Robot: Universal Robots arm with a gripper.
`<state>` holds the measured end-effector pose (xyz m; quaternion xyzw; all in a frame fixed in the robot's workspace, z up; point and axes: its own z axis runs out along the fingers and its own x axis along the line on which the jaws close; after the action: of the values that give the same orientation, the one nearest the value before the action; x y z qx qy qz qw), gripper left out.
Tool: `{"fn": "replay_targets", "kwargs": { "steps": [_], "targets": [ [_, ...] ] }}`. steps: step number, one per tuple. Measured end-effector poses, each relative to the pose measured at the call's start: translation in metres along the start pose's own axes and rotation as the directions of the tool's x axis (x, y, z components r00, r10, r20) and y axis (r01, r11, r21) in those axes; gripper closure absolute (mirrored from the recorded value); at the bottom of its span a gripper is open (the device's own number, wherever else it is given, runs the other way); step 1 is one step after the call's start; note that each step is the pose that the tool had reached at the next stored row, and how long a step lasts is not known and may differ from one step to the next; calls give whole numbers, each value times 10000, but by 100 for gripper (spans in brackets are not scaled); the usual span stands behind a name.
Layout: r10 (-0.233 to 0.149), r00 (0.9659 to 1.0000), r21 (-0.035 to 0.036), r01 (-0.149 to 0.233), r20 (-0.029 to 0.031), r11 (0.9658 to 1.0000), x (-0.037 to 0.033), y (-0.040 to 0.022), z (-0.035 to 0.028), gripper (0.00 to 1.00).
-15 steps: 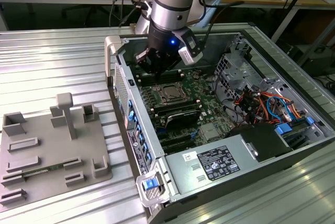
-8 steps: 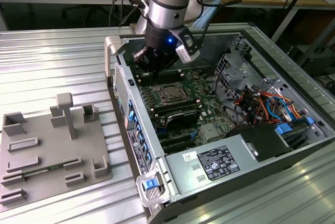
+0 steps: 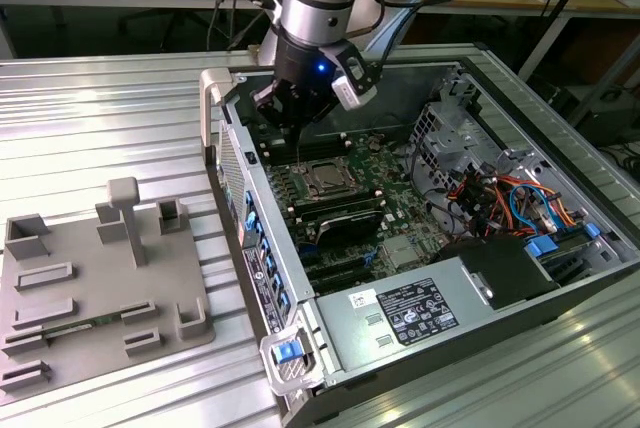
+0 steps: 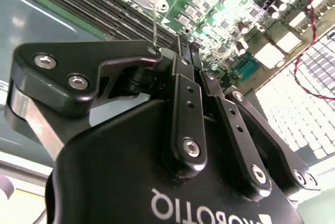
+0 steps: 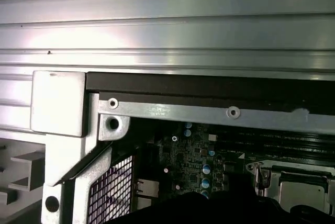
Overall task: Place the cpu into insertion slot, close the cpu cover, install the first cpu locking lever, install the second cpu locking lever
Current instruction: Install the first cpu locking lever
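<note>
Ribbed aluminium bench (image 3: 110,118), with an open computer case (image 3: 252,228) lying on its side. A grey plastic holder tray (image 3: 95,288) sits on the bench towards the exterior view's left, apart from the case.

My gripper (image 3: 292,126) hangs inside the case, above the green circuit board (image 3: 375,163) and just beyond the chip socket (image 3: 339,194). The chip (image 3: 326,182) lies flat in the socket, silver-grey top up. The silvery cover plate (image 3: 311,172) appears to lie down around it, framing the chip through its square hole.

In the second wrist view my gripper (image 4: 183,43) points at the board. My fingers (image 4: 186,93) are drawn together, the black pads side by side with hardly a gap. A thin wire lever (image 4: 155,20) runs from the socket corner straight to the fingertip region. I cannot tell whether the wire is pinched between the pads or only passes beside them. The long black memory slots (image 4: 89,1) run beside that socket corner.

In the exterior view the same lever (image 3: 301,148) stands up from the socket's edge, its top meeting my fingertips.

The first wrist view shows the case rim (image 5: 167,111) with two screws, and ribbed bench metal (image 5: 157,25) beyond it. The chip (image 5: 306,195) shows under the cover plate (image 5: 263,178), inside the case.
</note>
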<state>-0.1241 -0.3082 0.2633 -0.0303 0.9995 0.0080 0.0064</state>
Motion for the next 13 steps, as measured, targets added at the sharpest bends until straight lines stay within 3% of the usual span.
{"fn": "replay_targets", "kwargs": {
  "steps": [3, 5, 8, 13],
  "targets": [
    [2, 10000, 0, -2, 1, 10000, -67, -1, 7, 85],
    [1, 10000, 0, -1, 0, 10000, -176, -7, 15, 85],
    [1, 10000, 0, -1, 2, 10000, -272, -13, 26, 85],
    [1, 10000, 1, -1, 1, 10000, -390, -20, 44, 85]
  ]
}}
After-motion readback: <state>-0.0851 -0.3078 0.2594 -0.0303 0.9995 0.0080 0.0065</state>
